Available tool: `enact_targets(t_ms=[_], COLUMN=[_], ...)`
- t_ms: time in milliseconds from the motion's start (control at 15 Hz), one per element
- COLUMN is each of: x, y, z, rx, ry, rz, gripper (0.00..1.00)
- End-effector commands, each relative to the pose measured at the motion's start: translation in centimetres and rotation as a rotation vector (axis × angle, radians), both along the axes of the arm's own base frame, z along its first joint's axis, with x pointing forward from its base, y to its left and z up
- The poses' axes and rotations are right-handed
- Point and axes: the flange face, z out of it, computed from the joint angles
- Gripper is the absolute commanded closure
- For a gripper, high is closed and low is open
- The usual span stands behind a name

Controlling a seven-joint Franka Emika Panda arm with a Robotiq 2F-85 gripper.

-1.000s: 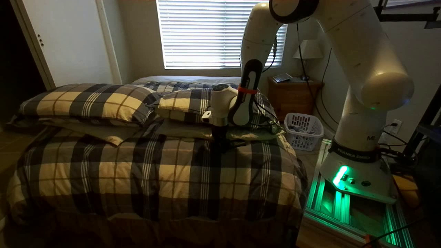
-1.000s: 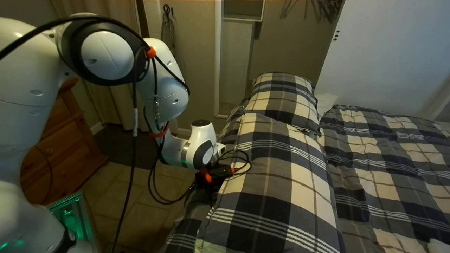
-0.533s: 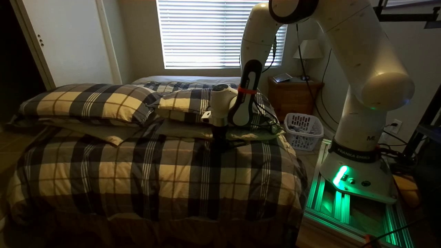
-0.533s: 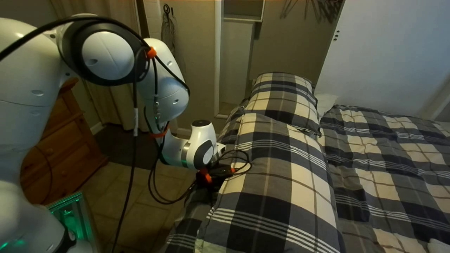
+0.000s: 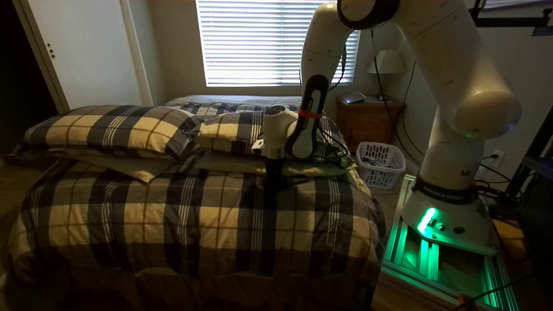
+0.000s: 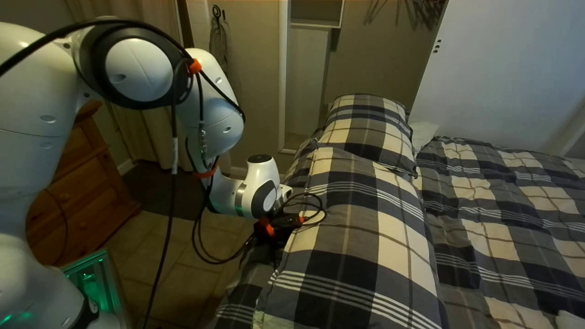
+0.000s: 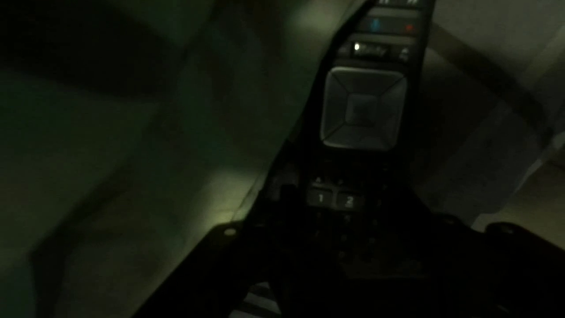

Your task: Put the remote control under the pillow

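Observation:
In the wrist view, dark and poorly lit, the black remote control [image 7: 364, 108] lies lengthwise between the fingers of my gripper [image 7: 346, 190]. Both fingers stand against its sides near the number keys, so the gripper is shut on it. The exterior views do not show the remote control. The long plaid pillow [image 6: 361, 237] lies directly beside my hand; in an exterior view the arm covers part of this pillow [image 5: 229, 125]. The gripper [image 5: 278, 183] points down at the bed just in front of it, its tips too dark to make out.
A puffier plaid pillow [image 5: 108, 129] lies farther along the bed. Flat greenish pillows [image 5: 229, 162] are stacked under the plaid ones. The plaid bedspread [image 5: 173, 224] stretches in front. A looped cable [image 6: 315, 196] touches the pillow side. A white laundry basket [image 5: 381, 168] stands beside the bed.
My gripper's jaws have come together around the remote control over the last second. The hand has hardly moved. Pillows and bedding look unmoved.

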Motion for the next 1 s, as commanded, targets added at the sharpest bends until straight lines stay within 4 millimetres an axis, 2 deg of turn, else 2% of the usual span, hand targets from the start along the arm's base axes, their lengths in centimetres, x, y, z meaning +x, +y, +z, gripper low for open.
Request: enact_targets(t_ms=[0, 600, 933], x=[-0.2, 0.0, 0.1], y=[1.4, 4.1, 4.7], z=[1.6, 4.0, 4.8], rx=[-0.014, -0.044, -0.11], ry=[-0.001, 0.032, 0.059], rz=[0.036, 0.072, 0.124], gripper=[0.69, 0.69, 0.69])
